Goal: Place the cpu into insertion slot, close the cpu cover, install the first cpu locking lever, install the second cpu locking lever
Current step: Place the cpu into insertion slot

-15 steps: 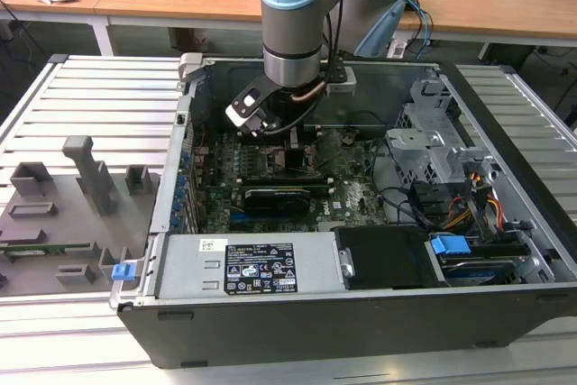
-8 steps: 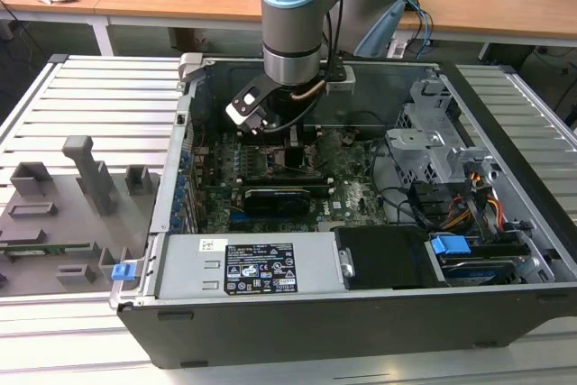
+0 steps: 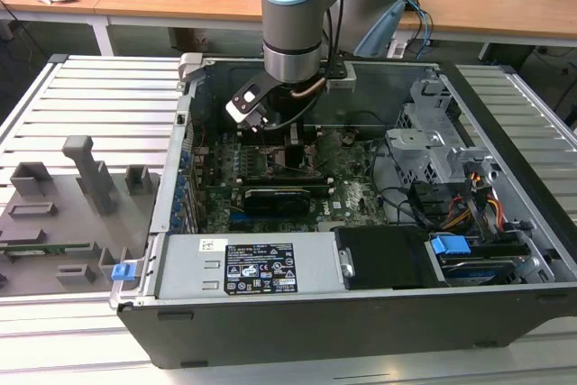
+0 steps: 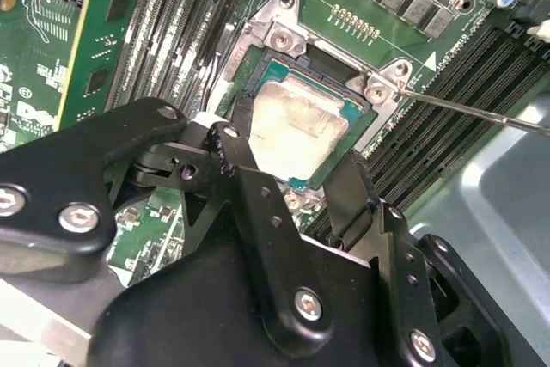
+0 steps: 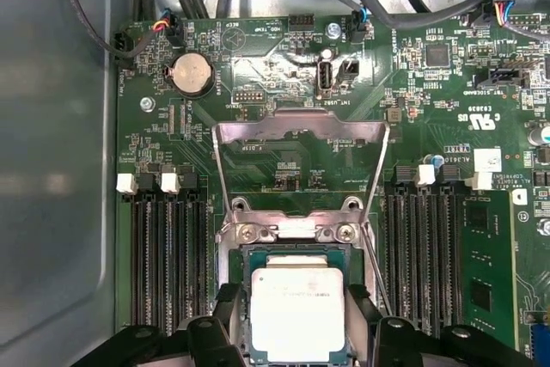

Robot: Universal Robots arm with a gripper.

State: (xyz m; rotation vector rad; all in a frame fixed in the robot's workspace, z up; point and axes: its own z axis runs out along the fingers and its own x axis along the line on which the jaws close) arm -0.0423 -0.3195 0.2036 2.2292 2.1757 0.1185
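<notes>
A slatted metal worktop (image 3: 99, 87) carries an open computer case (image 3: 361, 317), and the pale-blue arm (image 3: 293, 6) reaches straight down into it, over the green motherboard (image 5: 258, 169) near the case's far wall in the exterior view. On that board the socket lies between two banks of black memory slots (image 5: 163, 255). The cpu cover (image 5: 301, 126) is swung up and open, its thin silver frame standing clear of the socket on the side away from the gripper. A thin locking lever (image 4: 473, 113) juts out sideways from a corner of the socket, unlatched. The gripper (image 5: 296, 320) is lowered onto the socket with its black fingers (image 4: 239, 131) on two opposite sides of the cpu (image 4: 301, 126), open and not gripping it. The cpu, dull silver top up, sits flat within the socket's frame, directly between the fingers in both wrist views.
</notes>
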